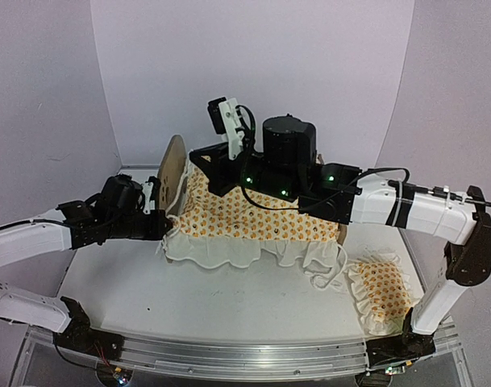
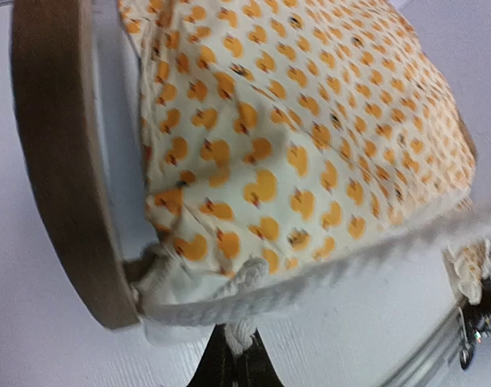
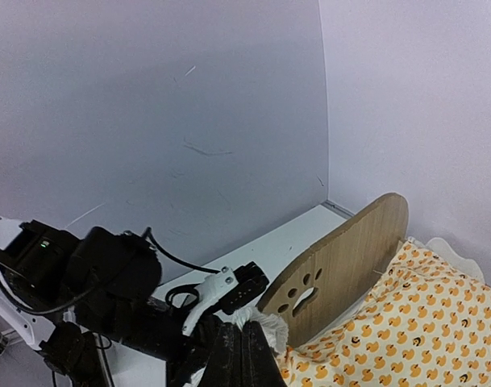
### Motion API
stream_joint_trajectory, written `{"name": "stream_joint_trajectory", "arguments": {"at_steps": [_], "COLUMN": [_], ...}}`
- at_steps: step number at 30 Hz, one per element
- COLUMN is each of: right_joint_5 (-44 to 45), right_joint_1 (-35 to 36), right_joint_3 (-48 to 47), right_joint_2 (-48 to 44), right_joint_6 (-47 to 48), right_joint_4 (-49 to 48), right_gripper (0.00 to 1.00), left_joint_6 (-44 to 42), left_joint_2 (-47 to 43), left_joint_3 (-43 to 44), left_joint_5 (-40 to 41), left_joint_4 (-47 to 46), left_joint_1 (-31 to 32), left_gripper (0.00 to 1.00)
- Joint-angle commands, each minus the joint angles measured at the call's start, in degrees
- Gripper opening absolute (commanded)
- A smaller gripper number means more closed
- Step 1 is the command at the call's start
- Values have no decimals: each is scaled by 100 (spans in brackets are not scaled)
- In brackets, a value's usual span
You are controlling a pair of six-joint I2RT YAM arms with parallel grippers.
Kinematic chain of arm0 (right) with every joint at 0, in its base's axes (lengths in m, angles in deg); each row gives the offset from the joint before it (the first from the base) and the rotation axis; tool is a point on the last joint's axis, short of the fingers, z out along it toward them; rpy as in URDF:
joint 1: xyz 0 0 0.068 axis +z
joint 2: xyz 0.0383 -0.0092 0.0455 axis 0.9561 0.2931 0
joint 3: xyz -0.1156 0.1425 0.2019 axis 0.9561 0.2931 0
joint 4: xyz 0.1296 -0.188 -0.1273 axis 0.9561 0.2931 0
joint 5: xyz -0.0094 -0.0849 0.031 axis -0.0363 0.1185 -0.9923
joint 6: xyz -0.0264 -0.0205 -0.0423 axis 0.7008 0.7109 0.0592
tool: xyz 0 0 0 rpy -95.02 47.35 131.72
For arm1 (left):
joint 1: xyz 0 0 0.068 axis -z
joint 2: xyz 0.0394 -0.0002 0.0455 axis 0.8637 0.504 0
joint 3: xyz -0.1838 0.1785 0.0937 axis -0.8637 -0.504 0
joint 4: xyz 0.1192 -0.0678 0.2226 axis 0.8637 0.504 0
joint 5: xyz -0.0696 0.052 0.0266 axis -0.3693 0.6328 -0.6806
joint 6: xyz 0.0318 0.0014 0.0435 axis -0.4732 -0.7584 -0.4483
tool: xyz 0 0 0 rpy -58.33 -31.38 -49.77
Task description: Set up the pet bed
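Note:
The pet bed stands mid-table; its light-wood left end board with a paw-print cutout shows, and the mattress is hidden under the quilt. The orange-duck quilt with a white ruffle is draped over the bed. My left gripper is shut on a white tie cord at the quilt's near-left corner, just beside the end board. My right gripper is shut on a white tie cord, close to the same board. The small ruffled pillow lies on the table at the right.
The white table is walled by pale panels at the back and sides. The quilt's ruffle hangs down over the bed's near side. My left arm shows low in the right wrist view. A metal rail runs along the near edge.

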Motion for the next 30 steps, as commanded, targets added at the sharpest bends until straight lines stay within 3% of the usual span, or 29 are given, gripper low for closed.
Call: {"name": "stream_joint_trajectory", "arguments": {"at_steps": [1, 6, 10, 18, 30], "right_joint_5": [-167, -781, -1511, -1932, -1420], "right_joint_1": [-72, -76, -57, 200, 505], "right_joint_3": [-185, -722, -1038, -1758, -2337], "right_joint_2": [171, 535, 982, 2154, 3202], "right_joint_6": [221, 227, -259, -679, -854], "right_joint_4": [-279, -272, -335, -334, 347], "right_gripper": [0, 0, 0, 0, 0], "left_joint_6": [-206, 526, 607, 576, 374], "left_joint_2": [-1089, -2537, -3204, -3219, -3597], "left_joint_3": [-481, -1323, -1472, -1364, -1171], "left_joint_5": [-2012, -3230, -3544, -3816, -3608], "left_joint_4": [148, 146, 204, 233, 286], "left_joint_1": [28, 45, 54, 54, 54], "left_gripper": [0, 0, 0, 0, 0]}}
